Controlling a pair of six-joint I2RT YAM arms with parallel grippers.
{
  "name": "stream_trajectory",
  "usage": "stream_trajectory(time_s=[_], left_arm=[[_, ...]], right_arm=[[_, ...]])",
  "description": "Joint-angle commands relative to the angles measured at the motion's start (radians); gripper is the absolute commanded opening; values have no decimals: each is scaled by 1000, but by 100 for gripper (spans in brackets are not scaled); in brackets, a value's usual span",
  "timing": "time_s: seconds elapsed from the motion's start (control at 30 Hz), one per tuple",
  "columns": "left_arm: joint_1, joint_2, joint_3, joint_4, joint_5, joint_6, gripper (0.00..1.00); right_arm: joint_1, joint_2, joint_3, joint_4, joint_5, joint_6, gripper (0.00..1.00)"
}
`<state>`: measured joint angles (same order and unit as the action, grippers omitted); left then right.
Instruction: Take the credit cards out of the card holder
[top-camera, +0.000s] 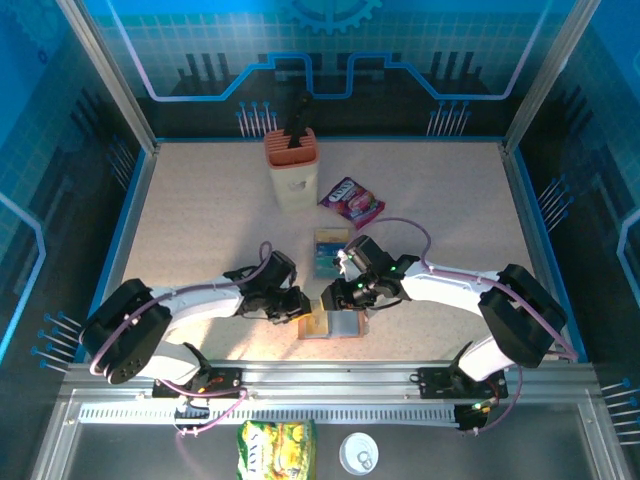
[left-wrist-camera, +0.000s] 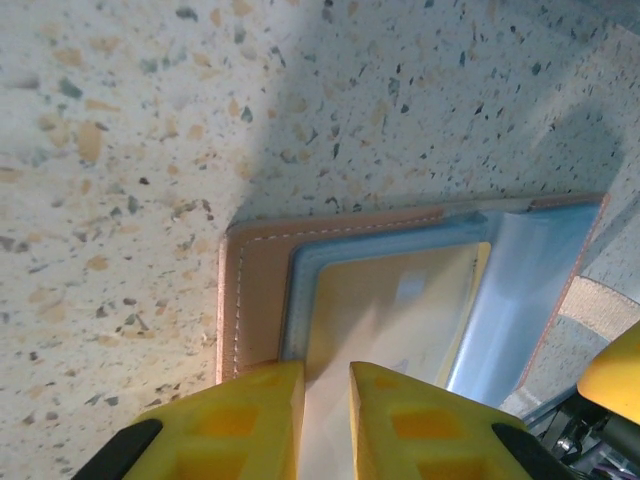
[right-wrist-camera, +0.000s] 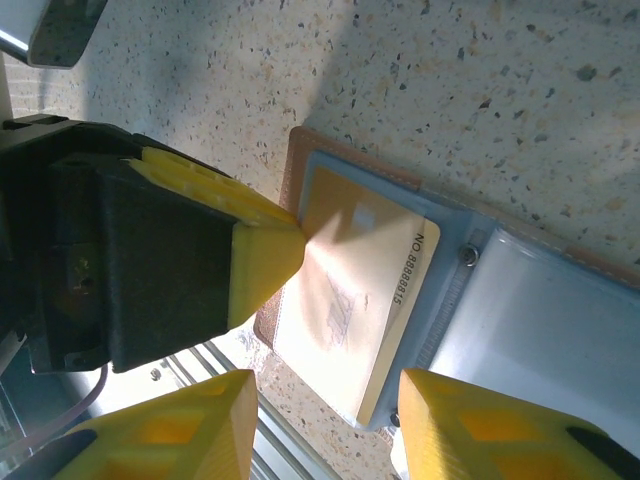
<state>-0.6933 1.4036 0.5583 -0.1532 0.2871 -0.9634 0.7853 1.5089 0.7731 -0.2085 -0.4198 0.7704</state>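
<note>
Salmon leather just ahead of the left gripper (left-wrist-camera: 325, 372): find the card holder (left-wrist-camera: 255, 290) there, lying open, a yellow card (right-wrist-camera: 350, 300) jutting from its sleeve into the narrow gap between the tips. Cannot tell whether pinched yet. Close fully, then draw straight back, flat and slow. Use the right gripper (right-wrist-camera: 328, 385), half-spread and empty just over the card holder, to pin it down.
</note>
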Motion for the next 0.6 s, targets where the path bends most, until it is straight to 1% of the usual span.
stream_trajectory(time_s=[0.0,0.27,0.57], left_arm=[[-8,-41,-20,-48,-29,-3,20],[-11,-100,45,-112,-40,9,20],[-69,-42,41,-70,-47,-21,13]], right_arm=[[14,-24,-5,-13,-3,9,42],[18,-21,-3,-10,-18,11,42],[21,-3,7,-2,-27,12,42]])
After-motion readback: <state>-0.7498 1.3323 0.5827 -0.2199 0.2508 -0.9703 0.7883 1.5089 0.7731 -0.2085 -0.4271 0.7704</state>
